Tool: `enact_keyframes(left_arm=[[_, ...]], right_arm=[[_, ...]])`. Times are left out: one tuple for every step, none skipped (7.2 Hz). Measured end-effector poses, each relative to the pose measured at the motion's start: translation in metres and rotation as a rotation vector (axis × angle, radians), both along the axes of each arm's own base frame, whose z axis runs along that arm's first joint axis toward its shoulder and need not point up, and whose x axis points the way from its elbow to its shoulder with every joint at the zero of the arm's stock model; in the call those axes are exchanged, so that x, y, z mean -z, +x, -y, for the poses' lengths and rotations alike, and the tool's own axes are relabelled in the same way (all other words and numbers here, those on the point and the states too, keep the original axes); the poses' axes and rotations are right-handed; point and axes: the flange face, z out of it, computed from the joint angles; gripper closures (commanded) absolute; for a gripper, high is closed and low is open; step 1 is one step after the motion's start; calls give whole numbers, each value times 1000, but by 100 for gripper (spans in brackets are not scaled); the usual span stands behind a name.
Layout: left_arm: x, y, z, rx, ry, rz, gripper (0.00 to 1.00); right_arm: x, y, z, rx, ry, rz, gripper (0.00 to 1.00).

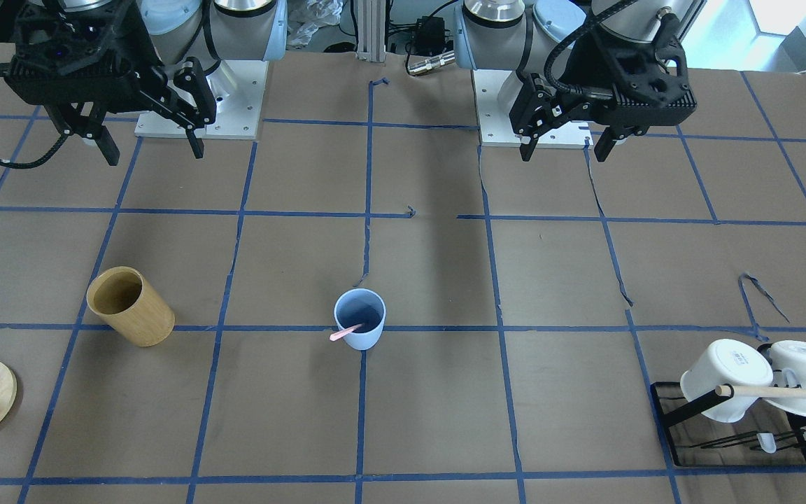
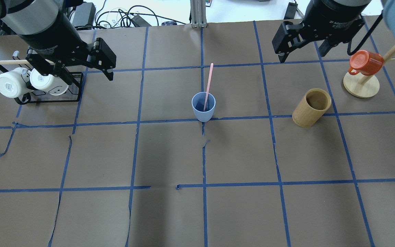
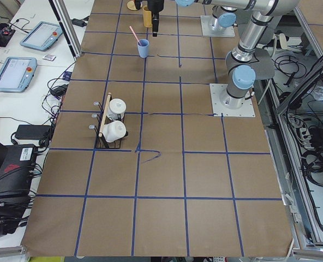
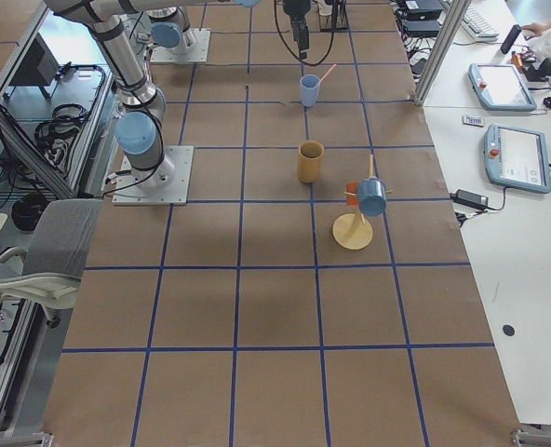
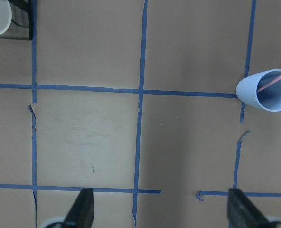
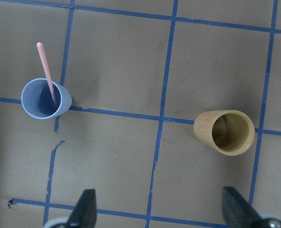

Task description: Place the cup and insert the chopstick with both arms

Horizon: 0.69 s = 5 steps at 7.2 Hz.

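The light blue cup [image 1: 359, 319] stands upright at the table's middle, on a blue tape line. It also shows in the overhead view [image 2: 203, 107] and in both wrist views [image 5: 271, 90] [image 6: 45, 99]. The pink chopstick [image 2: 208, 82] [image 1: 345, 332] stands in the cup and leans over its rim, away from the robot [image 6: 45, 69]. My left gripper [image 1: 564, 148] [image 5: 162, 209] is open and empty, raised high over the table. My right gripper [image 1: 153, 154] [image 6: 160, 206] is open and empty, raised high over the table. Both are well away from the cup.
A tan wooden cylinder holder [image 2: 312, 107] stands on my right of the cup. An orange mug [image 2: 365, 63] hangs on a wooden stand at the far right. Two white mugs [image 2: 12, 84] hang on a black rack with a wooden rod [image 1: 788, 392] at the far left.
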Motion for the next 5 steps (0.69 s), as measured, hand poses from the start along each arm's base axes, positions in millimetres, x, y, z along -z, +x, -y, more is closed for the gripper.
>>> enact_keyframes(left_arm=[[0,0,0,0,0,0,0],[0,0,0,0,0,0,0],[0,0,0,0,0,0,0],[0,0,0,0,0,0,0],[0,0,0,0,0,0,0]], right_arm=[[0,-1,0,2,1,-2,3],[0,-1,1,3,1,-3,3],[-1,-1,1,3,0,-3,2],[0,-2,1,4,1,-5,2],[1,-2,0,4,4,-9,1]])
